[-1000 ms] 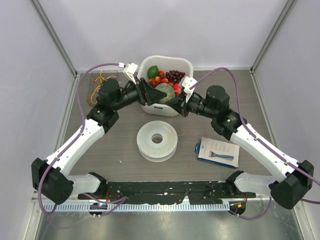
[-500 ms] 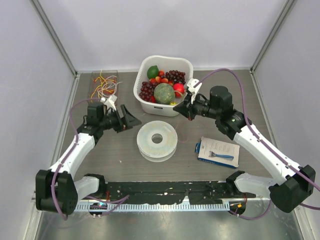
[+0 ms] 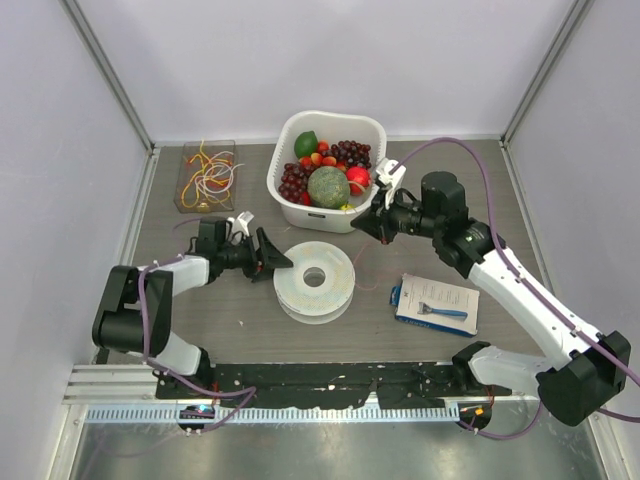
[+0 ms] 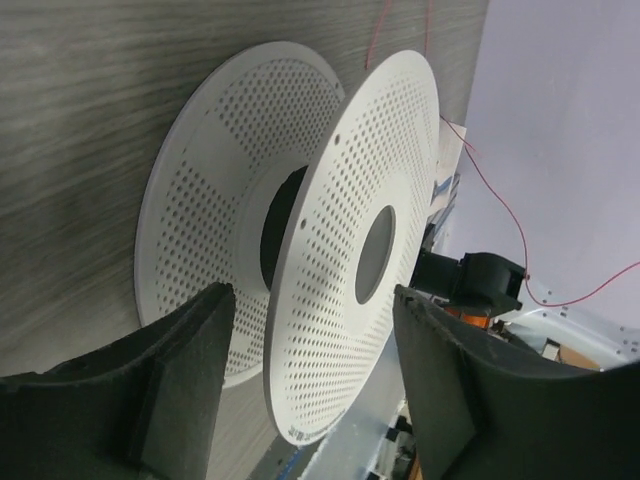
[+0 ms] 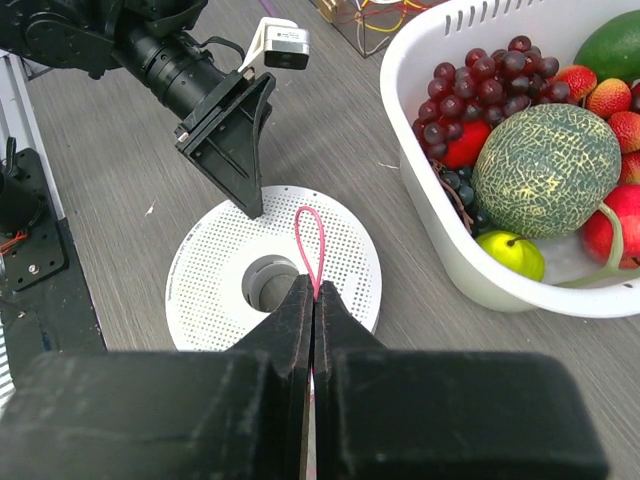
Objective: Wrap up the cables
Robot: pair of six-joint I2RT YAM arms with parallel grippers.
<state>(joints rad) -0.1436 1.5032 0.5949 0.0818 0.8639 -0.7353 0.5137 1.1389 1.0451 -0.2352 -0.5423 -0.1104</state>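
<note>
We pinch a red cable [image 5: 310,238] in our clenched right gripper [image 5: 312,292], near the spool [image 3: 315,281].
Our left gripper [image 3: 270,259] gapes at its edge; we should steady the spool before winding.

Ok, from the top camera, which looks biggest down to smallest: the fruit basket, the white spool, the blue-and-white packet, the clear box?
1. fruit basket
2. white spool
3. blue-and-white packet and clear box: these two look about the same, so I won't rank them.

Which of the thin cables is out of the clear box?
The red cable, pinched as a loop between the right fingers over the white spool; the other cables lie tangled in the clear box.
</note>
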